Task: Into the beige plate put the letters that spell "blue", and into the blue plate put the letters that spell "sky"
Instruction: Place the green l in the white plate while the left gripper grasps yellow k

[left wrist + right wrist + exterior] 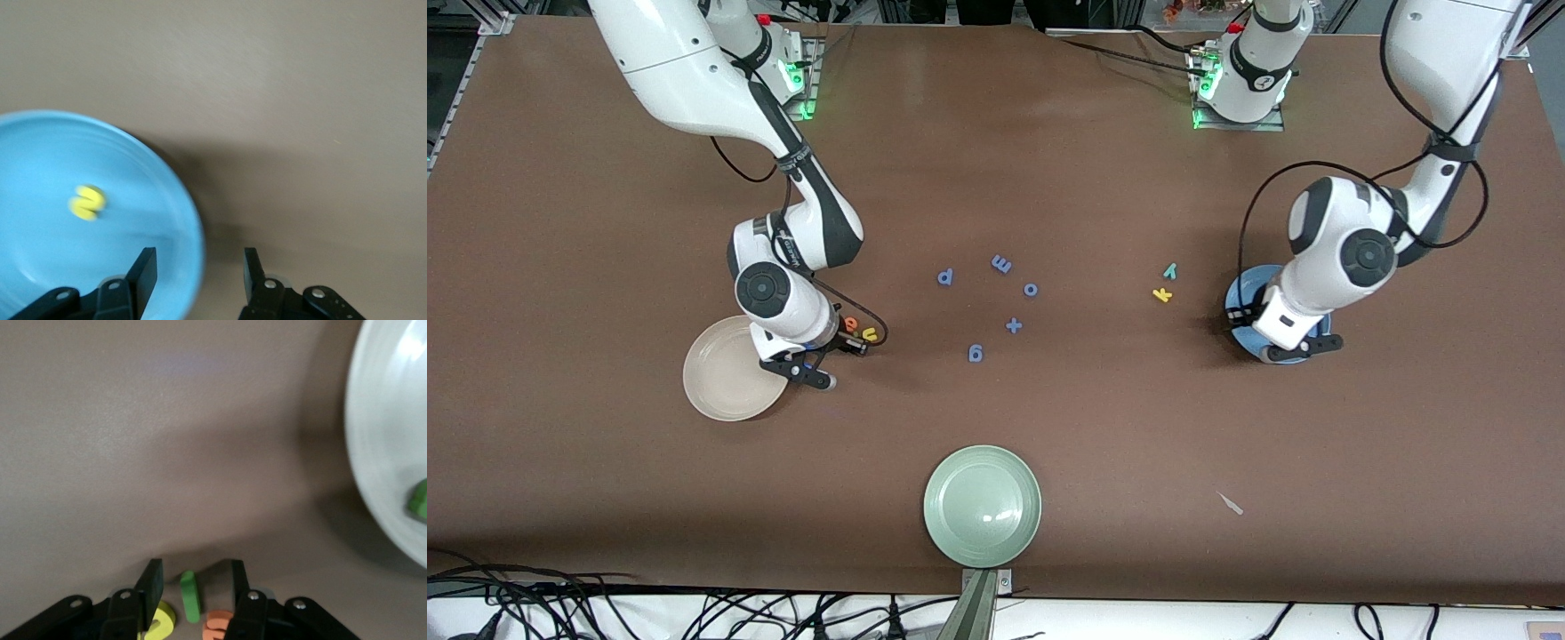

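Observation:
The beige plate [720, 378] lies toward the right arm's end of the table and holds a green b [420, 499]. Beside it, my right gripper [193, 583] stands open low over the table. A thin green l [190, 595] lies between its fingers without touching them. A yellow u [869, 334] and an orange e [851, 324] lie on either side of the l. Over the rim of the blue plate [1243, 289] my left gripper [197, 270] hangs open and empty. A yellow s [87, 202] lies in that plate. A yellow k [1161, 294] and a teal y [1170, 269] sit on the table beside it.
Several all-blue letters and a plus sign [1013, 325] lie scattered mid-table. A pale green plate [982, 505] sits near the table edge closest to the front camera. A small pale scrap [1230, 503] lies toward the left arm's end.

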`<control>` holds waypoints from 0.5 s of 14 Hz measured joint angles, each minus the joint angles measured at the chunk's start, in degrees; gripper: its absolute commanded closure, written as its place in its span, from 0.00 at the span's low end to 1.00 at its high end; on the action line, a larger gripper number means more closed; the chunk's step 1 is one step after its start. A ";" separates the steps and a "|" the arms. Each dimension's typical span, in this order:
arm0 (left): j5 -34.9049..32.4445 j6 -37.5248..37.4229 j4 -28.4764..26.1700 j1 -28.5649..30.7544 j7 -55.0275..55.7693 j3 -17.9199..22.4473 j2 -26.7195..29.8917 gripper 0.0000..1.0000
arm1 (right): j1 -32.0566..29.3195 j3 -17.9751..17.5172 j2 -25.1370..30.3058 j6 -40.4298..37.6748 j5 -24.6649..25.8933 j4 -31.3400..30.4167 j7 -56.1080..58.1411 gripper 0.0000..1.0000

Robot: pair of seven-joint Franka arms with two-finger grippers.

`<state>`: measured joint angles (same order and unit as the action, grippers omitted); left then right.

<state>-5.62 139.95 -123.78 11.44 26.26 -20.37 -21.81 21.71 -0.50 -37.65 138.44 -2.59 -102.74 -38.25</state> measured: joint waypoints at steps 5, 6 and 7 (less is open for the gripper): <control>0.00 3.64 -3.74 -0.85 16.71 -5.58 0.28 0.35 | 0.62 -0.02 -0.27 0.08 -0.02 0.22 -1.26 0.69; 0.00 4.25 -4.39 -1.73 20.05 -5.85 0.29 0.35 | 0.77 -0.02 -0.28 0.07 -0.02 0.23 -1.37 0.73; 0.00 4.64 -4.80 -2.63 23.29 -5.98 0.29 0.35 | 0.81 -0.02 -0.26 0.06 -0.03 0.23 -1.59 0.78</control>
<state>-5.62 144.59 -128.58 8.80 49.56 -26.34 -21.52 22.53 -0.52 -37.90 138.50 -2.62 -102.51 -39.84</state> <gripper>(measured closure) 0.348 0.678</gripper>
